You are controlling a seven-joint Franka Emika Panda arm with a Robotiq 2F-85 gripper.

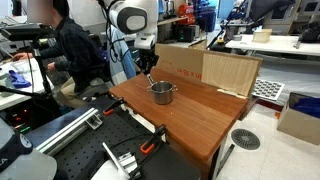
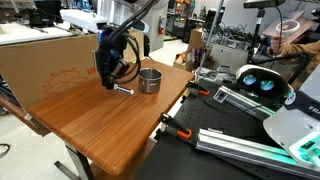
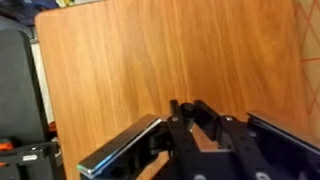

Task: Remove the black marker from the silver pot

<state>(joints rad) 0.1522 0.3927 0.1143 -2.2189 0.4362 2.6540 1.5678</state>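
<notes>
The black marker (image 2: 124, 90), a thin dark stick, sits clenched in the tool (image 2: 117, 85) beside the silver pot (image 2: 149, 80).

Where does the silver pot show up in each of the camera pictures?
Exterior view: the silver pot sits mid-picture on the wooden table, in front of the cardboard box.
Exterior view: the silver pot sits just above centre, right of the gripper.
Wrist view: not in it; only tabletop and gripper parts show.
Shared landmark: the wooden table, seen in all three views.
</notes>
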